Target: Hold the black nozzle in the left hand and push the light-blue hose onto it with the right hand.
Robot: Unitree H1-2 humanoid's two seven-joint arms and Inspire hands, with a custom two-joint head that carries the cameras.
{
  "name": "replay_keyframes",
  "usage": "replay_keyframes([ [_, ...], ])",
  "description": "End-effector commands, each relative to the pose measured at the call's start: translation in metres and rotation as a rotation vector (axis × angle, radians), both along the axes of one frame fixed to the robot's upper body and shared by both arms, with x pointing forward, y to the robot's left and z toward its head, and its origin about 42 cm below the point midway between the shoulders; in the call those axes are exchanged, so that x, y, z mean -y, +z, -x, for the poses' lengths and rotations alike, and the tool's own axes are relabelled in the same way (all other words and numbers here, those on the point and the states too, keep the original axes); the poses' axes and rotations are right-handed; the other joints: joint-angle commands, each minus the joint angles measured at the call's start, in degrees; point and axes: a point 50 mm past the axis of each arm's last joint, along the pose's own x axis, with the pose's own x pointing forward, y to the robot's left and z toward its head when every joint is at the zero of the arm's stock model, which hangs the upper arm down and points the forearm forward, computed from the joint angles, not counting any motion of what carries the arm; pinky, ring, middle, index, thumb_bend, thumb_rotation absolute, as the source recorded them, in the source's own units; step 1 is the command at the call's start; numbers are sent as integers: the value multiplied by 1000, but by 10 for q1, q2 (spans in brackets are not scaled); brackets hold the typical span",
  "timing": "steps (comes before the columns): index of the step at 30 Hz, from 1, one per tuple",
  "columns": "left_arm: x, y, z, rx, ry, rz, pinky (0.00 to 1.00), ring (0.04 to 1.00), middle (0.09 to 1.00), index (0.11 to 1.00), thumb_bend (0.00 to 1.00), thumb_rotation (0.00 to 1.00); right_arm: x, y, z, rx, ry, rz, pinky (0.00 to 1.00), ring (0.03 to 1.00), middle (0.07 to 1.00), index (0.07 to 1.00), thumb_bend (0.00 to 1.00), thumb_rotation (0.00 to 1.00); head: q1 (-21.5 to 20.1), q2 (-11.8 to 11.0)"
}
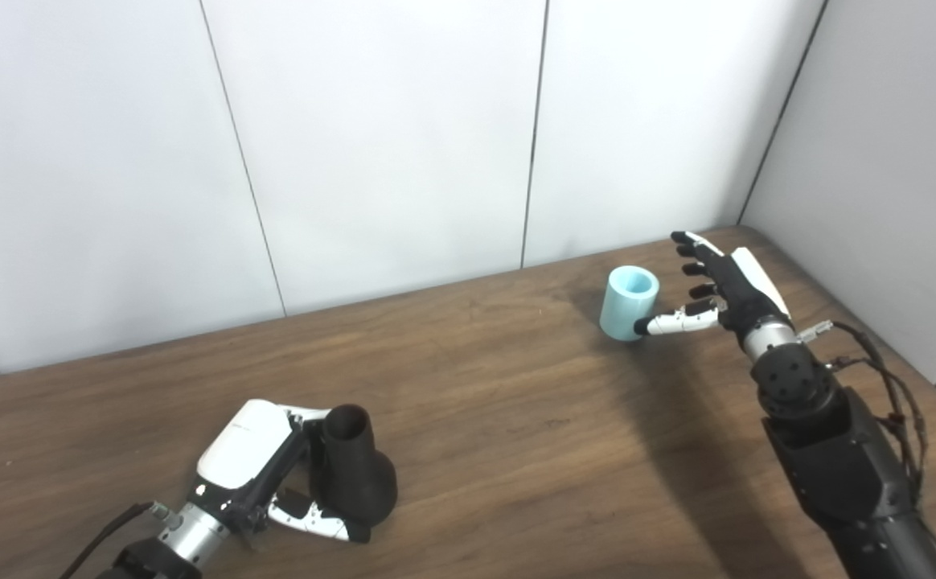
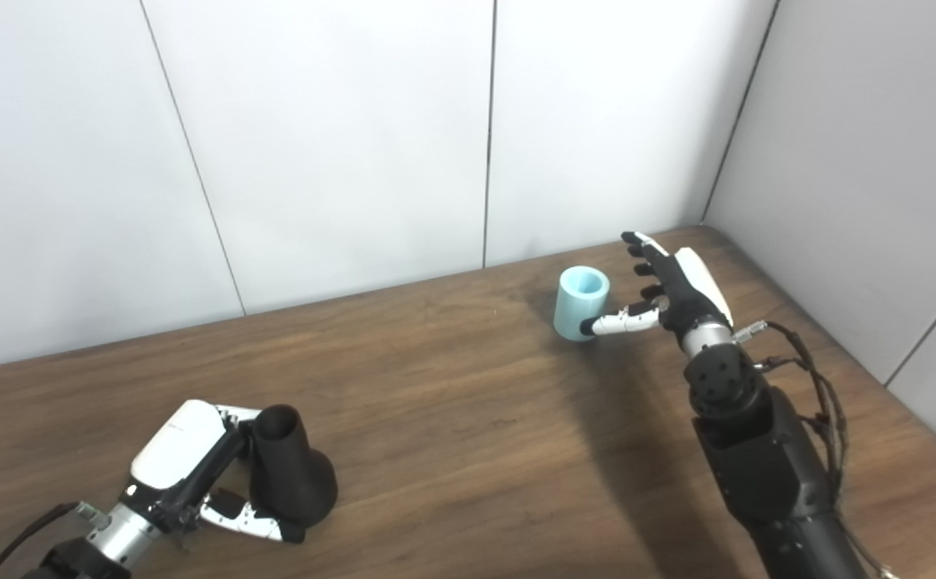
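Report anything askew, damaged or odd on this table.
Nothing stands out. The light-blue hose stands upright on the wooden table and the black nozzle is held upright in my left hand, with no spill or visible damage.
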Motion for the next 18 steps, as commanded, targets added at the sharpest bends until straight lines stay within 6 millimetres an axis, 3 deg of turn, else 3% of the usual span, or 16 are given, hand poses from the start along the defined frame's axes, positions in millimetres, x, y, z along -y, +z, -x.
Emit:
replay_keyframes([
  [1,-41,-57,38,-196,24,-182,306,379,418,505,520,0,-3,26,-13,107,6,26,725,847,888,890,885,118,-1,1],
  [8,-45,-55,37,-189,23,-184,304,376,419,505,520,0,-5,19,-20,119,-21,10,713,826,878,880,869,105,-2,2],
  [11,-47,-55,38,-187,28,-181,298,369,415,504,520,0,-4,17,-23,124,-31,-6,633,740,869,878,863,82,-2,2],
  [15,-46,-55,38,-190,26,-175,293,364,411,504,519,0,-1,12,-28,116,-10,9,726,821,864,881,862,104,-2,2],
  [18,-44,-55,38,-182,18,-181,293,365,411,504,519,0,-2,8,-34,115,5,2,729,827,859,879,884,118,0,3],
])
